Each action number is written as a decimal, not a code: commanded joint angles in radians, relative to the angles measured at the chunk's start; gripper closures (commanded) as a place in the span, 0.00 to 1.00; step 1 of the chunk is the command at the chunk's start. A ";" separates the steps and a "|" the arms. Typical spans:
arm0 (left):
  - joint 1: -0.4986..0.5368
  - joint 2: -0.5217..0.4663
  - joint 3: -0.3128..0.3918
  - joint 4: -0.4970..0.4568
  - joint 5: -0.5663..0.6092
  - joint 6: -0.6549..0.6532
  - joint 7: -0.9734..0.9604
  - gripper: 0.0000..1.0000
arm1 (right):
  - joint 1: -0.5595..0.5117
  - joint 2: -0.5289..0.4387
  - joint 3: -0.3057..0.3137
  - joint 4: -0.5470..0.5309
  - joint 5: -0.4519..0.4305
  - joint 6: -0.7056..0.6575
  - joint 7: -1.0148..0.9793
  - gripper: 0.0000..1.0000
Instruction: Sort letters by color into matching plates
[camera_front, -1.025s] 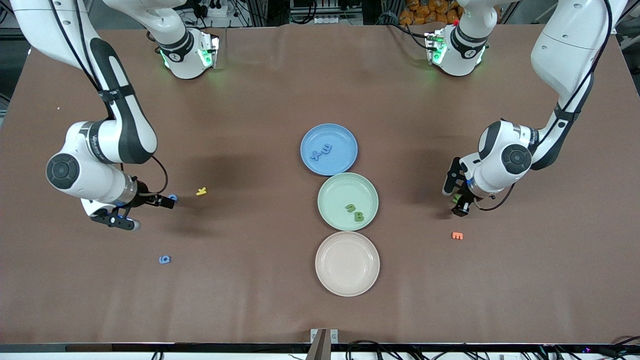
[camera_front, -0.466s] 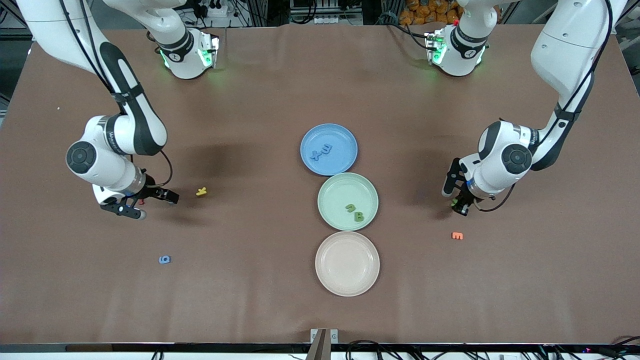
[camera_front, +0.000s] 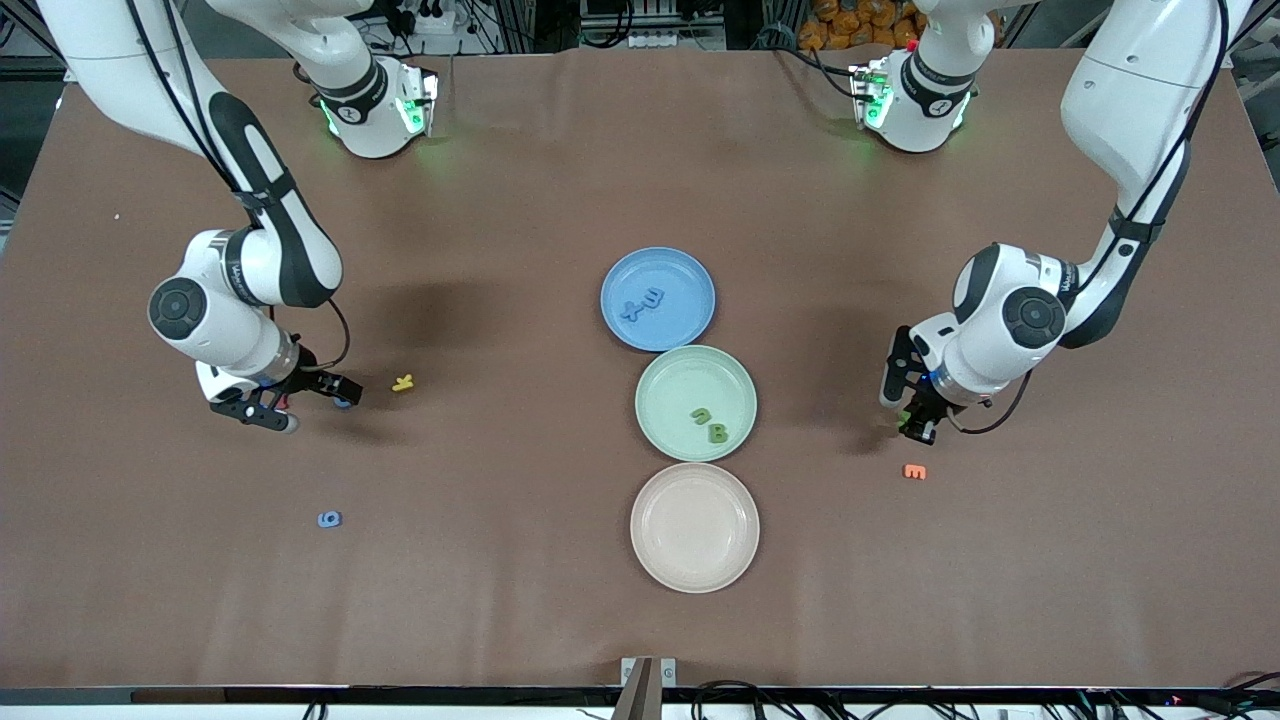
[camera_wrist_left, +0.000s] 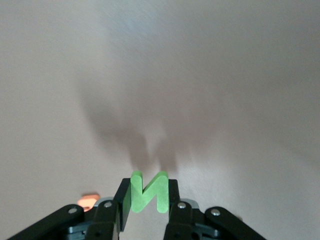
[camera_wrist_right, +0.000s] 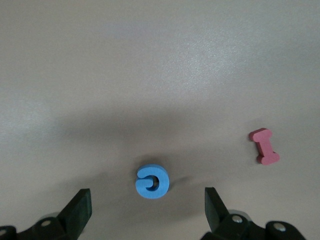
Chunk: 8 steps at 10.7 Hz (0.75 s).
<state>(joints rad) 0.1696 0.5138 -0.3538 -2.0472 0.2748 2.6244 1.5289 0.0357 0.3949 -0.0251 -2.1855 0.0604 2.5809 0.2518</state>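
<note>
A brown table (camera_front: 560, 600) seen from above holds three round plates in a line near its middle: a blue plate (camera_front: 690, 320) farthest from the front camera, a mint green plate (camera_front: 665, 420) touching it, and a cream-white plate (camera_front: 694, 527) nearest the camera. Two blue letters (camera_front: 641, 302) lie in the blue plate, and two green letters (camera_front: 709, 424) lie in the green plate. Toward the left arm's end of the table, the left gripper (camera_front: 917, 421) hangs low over the bare tabletop with its fingers closed on a green letter N (camera_wrist_left: 148, 192), held upright between the pads in the left wrist view. A small orange letter (camera_front: 914, 471) lies on the table near it, nearer the camera. Toward the right arm's end, the right gripper (camera_wrist_right: 147, 207) is low over the table with its jaws spread wide and holding nothing. A round blue letter (camera_wrist_right: 152, 181) lies flat on the table between its fingers (camera_wrist_right: 77, 207), untouched. A small red piece (camera_wrist_right: 264, 146) lies just beside it, and a yellow letter (camera_front: 402, 382) lies nearby, toward the plates. Another blue piece (camera_front: 329, 519) lies alone, nearer the camera.
</note>
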 joint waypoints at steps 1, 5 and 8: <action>0.002 -0.021 -0.082 0.079 0.006 -0.136 -0.245 1.00 | -0.020 0.027 0.016 -0.017 0.001 0.067 0.000 0.00; -0.039 -0.018 -0.171 0.143 0.007 -0.191 -0.684 1.00 | -0.019 0.041 0.017 -0.020 -0.008 0.079 -0.005 0.19; -0.174 -0.015 -0.171 0.177 0.006 -0.210 -1.015 1.00 | -0.019 0.054 0.016 -0.031 -0.010 0.108 -0.035 0.35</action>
<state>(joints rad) 0.0859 0.5003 -0.5269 -1.9030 0.2746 2.4489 0.7289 0.0351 0.4416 -0.0231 -2.1947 0.0589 2.6466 0.2365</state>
